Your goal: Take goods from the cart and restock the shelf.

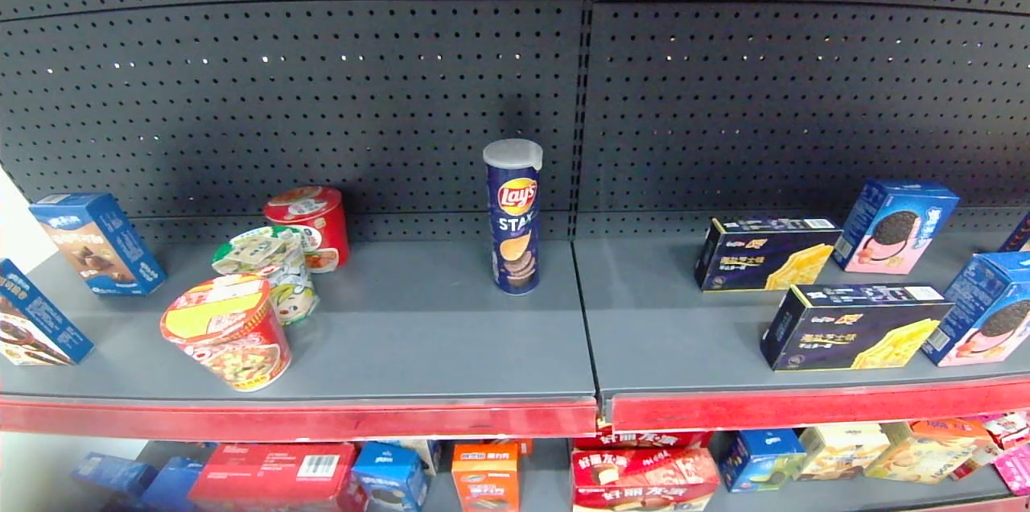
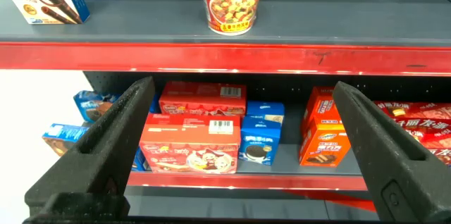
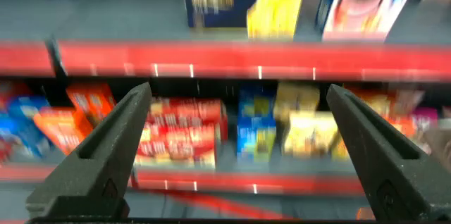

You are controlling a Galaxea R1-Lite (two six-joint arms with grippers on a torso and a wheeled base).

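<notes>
Near the middle of the head view, on the grey metal shelf (image 1: 418,335) just left of the seam between its two panels, a tall dark blue cylindrical chip can (image 1: 513,214) stands upright. Its long axis is vertical, its pale plastic lid is at the top, and its printed front faces the camera. It stands apart from the other goods.

Toward the left of the frame sit a red paper noodle cup (image 1: 229,331) near the shelf's front edge, a green and white noodle cup (image 1: 269,262) just behind it, and a second red cup (image 1: 310,222) close to the black pegboard back wall (image 1: 322,93). At the far left stand blue cardboard snack boxes (image 1: 96,242). On the right lie two navy and yellow cracker boxes (image 1: 764,254), with blue and pink cookie boxes (image 1: 893,226) beside them.

The left gripper (image 2: 241,90) hangs before the lower shelf, facing red cartons (image 2: 190,143). Its black fingers (image 2: 120,132) are spread apart with nothing between them. The right gripper (image 3: 238,90) faces the lower shelf too, its fingers (image 3: 113,146) likewise apart and empty.
</notes>
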